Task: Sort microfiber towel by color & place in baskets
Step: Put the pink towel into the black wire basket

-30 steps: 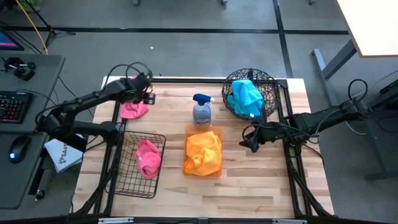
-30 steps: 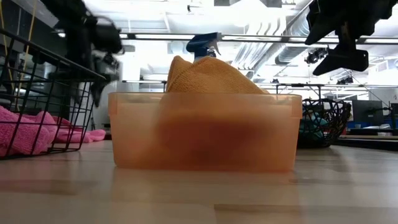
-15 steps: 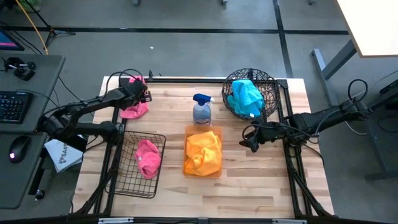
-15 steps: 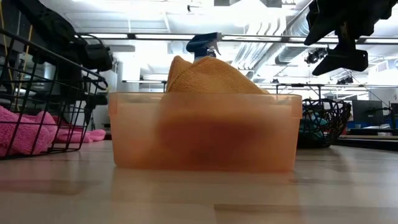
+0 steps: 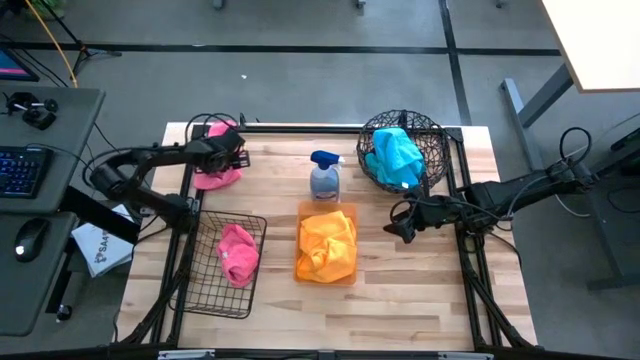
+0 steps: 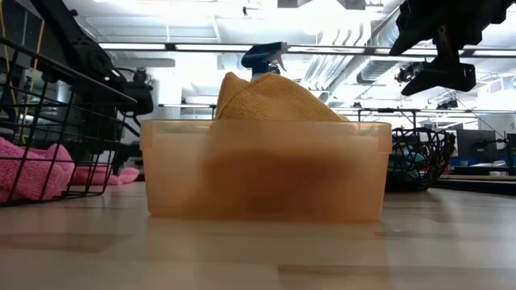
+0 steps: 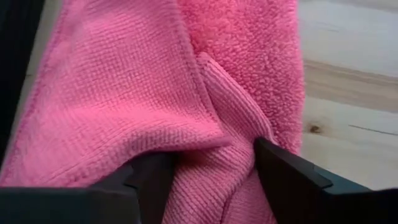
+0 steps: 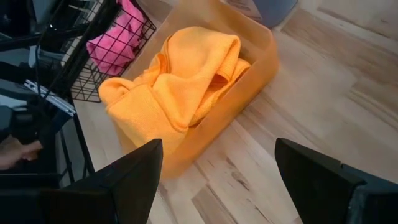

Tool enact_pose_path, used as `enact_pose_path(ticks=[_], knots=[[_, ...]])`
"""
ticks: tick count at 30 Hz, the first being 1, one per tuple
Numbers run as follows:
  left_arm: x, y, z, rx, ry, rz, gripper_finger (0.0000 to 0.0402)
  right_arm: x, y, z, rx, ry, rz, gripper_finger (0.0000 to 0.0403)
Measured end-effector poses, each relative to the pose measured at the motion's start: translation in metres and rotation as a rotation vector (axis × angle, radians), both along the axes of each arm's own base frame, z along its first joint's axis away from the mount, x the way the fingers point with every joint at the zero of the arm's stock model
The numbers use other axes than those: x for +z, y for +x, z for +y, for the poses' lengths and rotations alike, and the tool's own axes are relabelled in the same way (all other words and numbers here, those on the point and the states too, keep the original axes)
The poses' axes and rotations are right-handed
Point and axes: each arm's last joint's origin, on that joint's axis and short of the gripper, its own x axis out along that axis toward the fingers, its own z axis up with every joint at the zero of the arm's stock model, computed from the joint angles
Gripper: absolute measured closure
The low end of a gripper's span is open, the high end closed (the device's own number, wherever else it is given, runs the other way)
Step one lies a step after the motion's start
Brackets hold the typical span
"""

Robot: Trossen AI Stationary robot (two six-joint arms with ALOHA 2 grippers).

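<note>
We are pressing our left gripper [image 7: 208, 165], fingers apart, into the loose pink towel [image 5: 216, 176] at the upper left, probably to pinch a fold for the wire basket [image 5: 222, 266]. Our right gripper [image 5: 399, 227] is waiting, fingers apart, beside the orange bin [image 5: 327, 246].

Pink towel [image 5: 214, 176] at table's far-left corner.

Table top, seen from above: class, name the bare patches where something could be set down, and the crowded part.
Bare wood runs along the near edge of the table, below the wire basket and orange bin, and right of the bin. It is crowded at the back: pink towel, spray bottle, round basket.
</note>
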Motion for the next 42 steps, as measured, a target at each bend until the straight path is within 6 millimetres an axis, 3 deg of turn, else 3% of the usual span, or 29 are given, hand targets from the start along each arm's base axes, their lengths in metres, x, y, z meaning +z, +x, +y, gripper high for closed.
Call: enact_pose_path(ticks=[4,9,16,23,31,38,42], knots=[[-0.005,0.01,-0.001,-0.071,-0.008,-0.009,0.0241,0.0,0.0,0.0,-0.007,0.008,0.0,0.0099],[-0.002,0.029,-0.01,-0.206,-0.037,-0.171,0.0381,0.0,0.0,0.0,-0.002,0.003,0.0,0.0099],[0.015,0.044,-0.022,-0.317,0.003,-0.323,0.0397,0.0,0.0,0.0,0.006,-0.007,-0.001,0.0099],[0.106,0.044,-0.031,-0.482,0.326,-0.524,0.04,0.001,0.0,-0.001,-0.005,-0.035,-0.008,0.0099],[0.205,0.028,-0.099,-0.799,0.428,-0.701,0.0401,0.001,0.001,-0.004,-0.072,-0.117,-0.024,0.0099],[0.257,0.016,-0.164,-1.153,0.288,-0.962,0.0401,0.001,0.001,-0.004,-0.078,-0.145,-0.026,0.0099],[0.261,0.018,-0.198,-1.267,0.1,-1.076,0.0401,0.001,0.001,-0.004,-0.079,-0.145,-0.027,0.0099]])
